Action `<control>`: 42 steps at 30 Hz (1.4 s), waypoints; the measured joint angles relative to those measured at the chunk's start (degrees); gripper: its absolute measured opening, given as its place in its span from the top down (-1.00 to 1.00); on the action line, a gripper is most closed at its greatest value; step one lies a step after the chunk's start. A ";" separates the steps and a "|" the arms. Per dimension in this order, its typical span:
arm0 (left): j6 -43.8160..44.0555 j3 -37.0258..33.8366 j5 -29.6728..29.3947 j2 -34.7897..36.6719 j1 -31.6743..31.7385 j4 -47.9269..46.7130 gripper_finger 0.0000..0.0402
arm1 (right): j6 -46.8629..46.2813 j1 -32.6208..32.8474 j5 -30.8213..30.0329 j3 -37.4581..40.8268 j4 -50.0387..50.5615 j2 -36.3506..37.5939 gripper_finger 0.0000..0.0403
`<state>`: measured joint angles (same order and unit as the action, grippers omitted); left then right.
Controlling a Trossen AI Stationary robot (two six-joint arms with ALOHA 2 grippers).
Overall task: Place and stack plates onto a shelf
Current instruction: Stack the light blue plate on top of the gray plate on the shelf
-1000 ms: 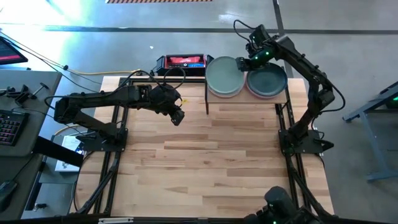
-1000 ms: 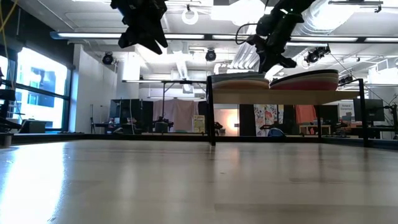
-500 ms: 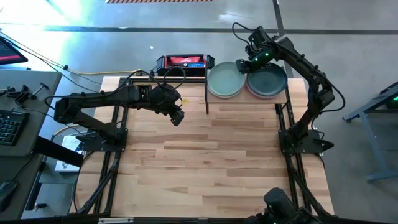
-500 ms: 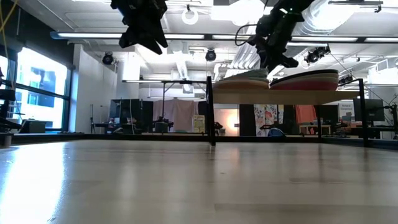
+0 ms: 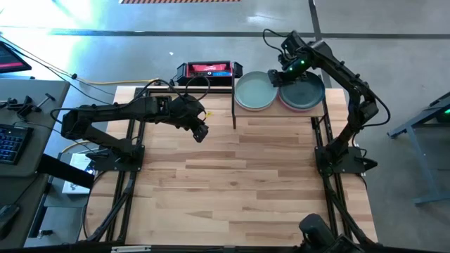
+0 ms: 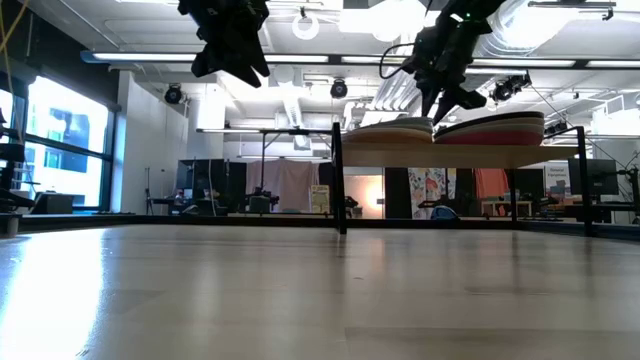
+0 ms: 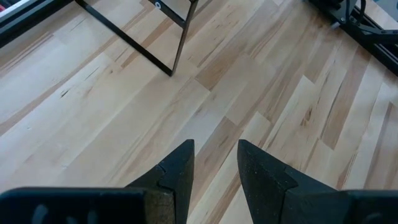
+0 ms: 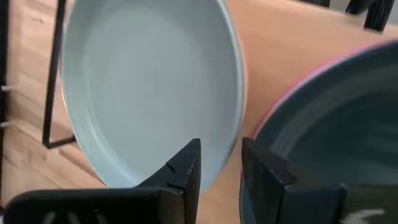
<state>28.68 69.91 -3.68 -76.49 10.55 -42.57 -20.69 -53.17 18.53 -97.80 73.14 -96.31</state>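
Two stacks of plates stand on the shelf at the table's far edge. The left stack is topped by a pale sage green plate. The right stack is topped by a charcoal plate, with a pink rim showing under it. In the low view both stacks lie flat on the shelf panel. My right gripper is open, just above the gap between the stacks, with nothing between its fingers. My left gripper hovers open over bare tabletop, left of the shelf.
A black-and-red box sits at the far edge, left of the shelf. The shelf's black post stands between my left gripper and the plates. Wide bare plank tabletop lies toward the near edge.
The top sage plate of the left stack was tipped, with its right edge raised under my right gripper. It now lies flat on the stack. My right gripper has moved a little toward the table's near edge and now sits over the gap between the stacks.
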 joint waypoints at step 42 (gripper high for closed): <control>0.12 0.00 0.02 -0.02 -0.07 -0.02 0.44 | -1.89 10.39 -5.87 0.04 7.25 0.70 0.77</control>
<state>28.80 69.91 -3.66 -76.51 10.48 -42.59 -22.57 -42.78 12.67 -97.76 80.38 -95.61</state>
